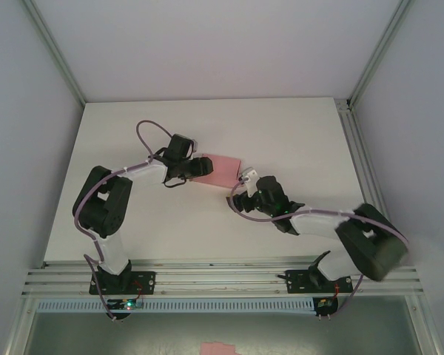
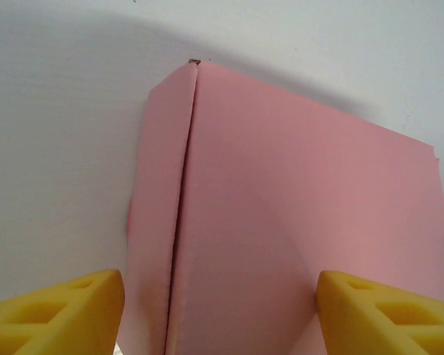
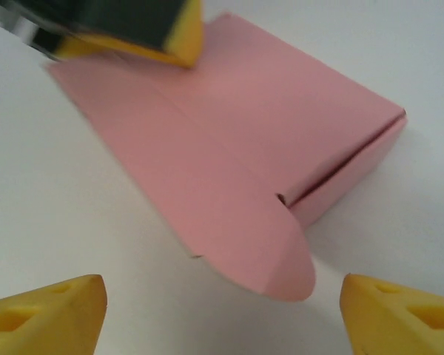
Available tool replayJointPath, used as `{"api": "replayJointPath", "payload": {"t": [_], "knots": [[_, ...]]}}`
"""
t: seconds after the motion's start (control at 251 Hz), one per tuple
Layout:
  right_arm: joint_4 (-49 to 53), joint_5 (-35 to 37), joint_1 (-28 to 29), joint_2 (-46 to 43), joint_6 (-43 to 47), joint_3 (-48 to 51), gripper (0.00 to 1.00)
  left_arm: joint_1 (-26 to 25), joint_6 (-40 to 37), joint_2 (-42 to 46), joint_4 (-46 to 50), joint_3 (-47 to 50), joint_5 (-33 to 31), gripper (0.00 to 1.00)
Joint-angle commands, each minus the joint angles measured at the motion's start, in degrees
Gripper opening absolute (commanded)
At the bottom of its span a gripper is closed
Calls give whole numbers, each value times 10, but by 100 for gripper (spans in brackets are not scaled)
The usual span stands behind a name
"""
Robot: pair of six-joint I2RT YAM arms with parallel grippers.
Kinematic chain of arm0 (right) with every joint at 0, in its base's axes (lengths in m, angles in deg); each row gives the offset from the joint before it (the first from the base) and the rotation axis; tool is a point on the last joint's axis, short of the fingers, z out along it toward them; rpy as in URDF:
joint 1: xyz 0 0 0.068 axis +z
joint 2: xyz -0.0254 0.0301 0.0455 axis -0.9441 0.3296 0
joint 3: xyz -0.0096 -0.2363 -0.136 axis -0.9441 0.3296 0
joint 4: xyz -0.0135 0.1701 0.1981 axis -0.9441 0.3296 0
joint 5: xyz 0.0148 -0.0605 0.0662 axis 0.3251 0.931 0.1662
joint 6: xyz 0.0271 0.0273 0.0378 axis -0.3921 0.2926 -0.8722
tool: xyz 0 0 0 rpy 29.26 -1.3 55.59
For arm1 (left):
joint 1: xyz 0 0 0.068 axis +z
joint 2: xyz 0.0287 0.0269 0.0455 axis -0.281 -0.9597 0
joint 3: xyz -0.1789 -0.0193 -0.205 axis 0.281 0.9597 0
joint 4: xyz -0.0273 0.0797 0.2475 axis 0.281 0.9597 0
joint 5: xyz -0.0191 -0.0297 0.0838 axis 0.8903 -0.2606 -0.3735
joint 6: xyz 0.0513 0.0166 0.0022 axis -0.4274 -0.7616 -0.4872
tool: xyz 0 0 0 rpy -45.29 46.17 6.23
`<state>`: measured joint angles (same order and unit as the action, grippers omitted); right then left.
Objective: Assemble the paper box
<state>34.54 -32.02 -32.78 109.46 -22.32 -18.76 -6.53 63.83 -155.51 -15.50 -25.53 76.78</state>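
Observation:
The pink paper box (image 1: 222, 168) lies flat on the white table, mostly folded into a shallow shape. My left gripper (image 1: 200, 167) is at its left end, open, and its yellow fingers (image 2: 55, 310) straddle the card (image 2: 281, 207), whose side panel is folded up along a crease. My right gripper (image 1: 245, 180) sits just off the box's right end, open with nothing between its fingers (image 3: 399, 314). In the right wrist view the box (image 3: 229, 126) has a rounded flap (image 3: 285, 259) sticking out toward me, and a left finger (image 3: 179, 33) rests on its far edge.
White table (image 1: 296, 140) with bare room all round the box. Aluminium frame rails run along the near edge (image 1: 222, 277) and the right side (image 1: 362, 163). A small pink paper scrap (image 1: 217, 347) lies below the table front.

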Motion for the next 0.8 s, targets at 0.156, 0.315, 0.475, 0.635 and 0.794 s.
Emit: {"api": "replayJointPath", "payload": {"t": [0.156,0.315,0.475,0.635,0.794], "knots": [[87,14,-21,-136,-76,10,98,4,6,-45,25,14,6,67],[185,34,-77,-50,-180,-120,98,-12,11,-43,43,18,-24,65],[260,-53,-108,106,-210,-244,90,-23,17,-43,45,26,-40,65],[242,-190,-139,225,-226,-296,69,-26,25,-42,51,28,-45,65],[249,-174,-144,280,-218,-304,59,-35,27,-38,51,34,-43,65]]}}
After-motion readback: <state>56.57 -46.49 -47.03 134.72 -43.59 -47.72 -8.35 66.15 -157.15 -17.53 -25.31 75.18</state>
